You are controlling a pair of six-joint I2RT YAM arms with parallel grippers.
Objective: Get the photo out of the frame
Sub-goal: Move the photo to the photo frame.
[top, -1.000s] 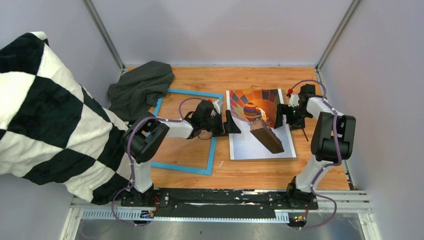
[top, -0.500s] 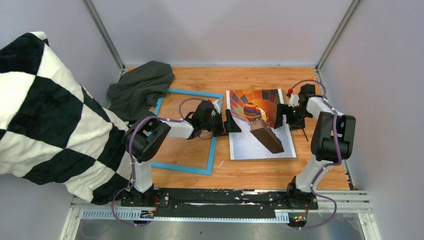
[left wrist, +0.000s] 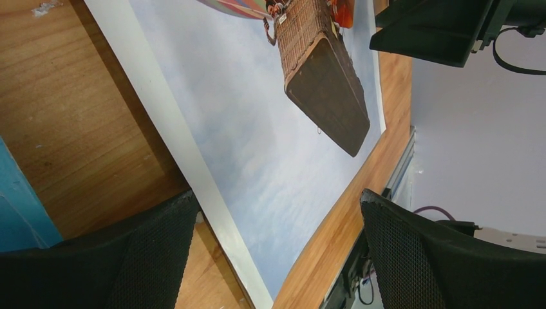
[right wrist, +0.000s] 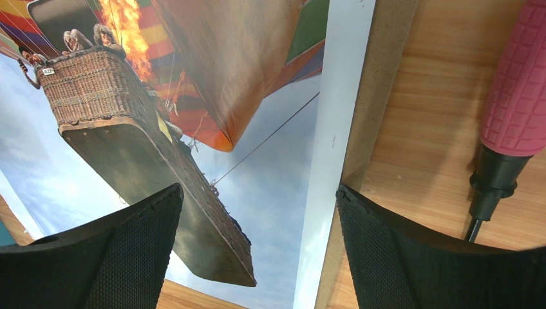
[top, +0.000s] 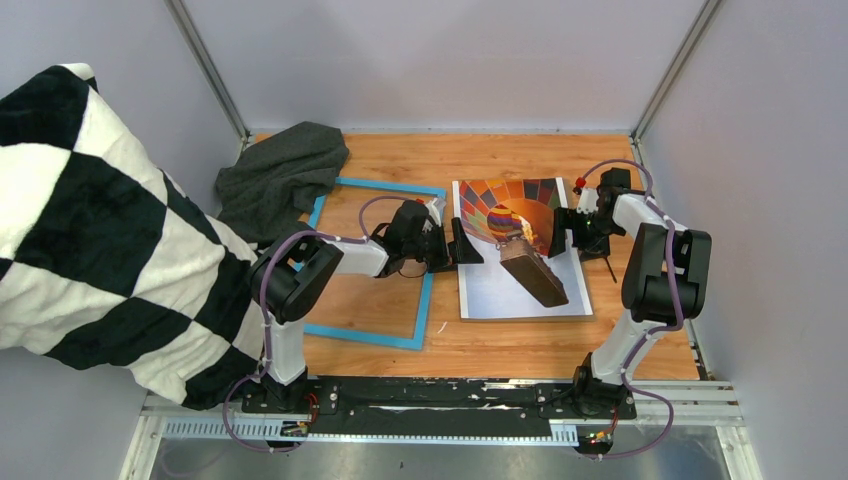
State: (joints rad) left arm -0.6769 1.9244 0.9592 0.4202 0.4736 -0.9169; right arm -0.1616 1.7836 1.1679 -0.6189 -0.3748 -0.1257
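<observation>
Near left, frame (top: 426,300): lying flat, empty.
Centre, photo (top: 505,295): we see it flat, just right of the frame.
Left gripper (top: 468,243): reaching low rightward across the frame, jaws spread astride photo's left edge.
Right gripper (top: 562,230): pointing left, jaws spread astride photo's right edge.

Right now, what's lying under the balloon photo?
A thin brown board peeks out along the right edge of the photo, lying on the wooden table. How far that board reaches beneath, and whether anything else lies there, is covered by the photo.
</observation>
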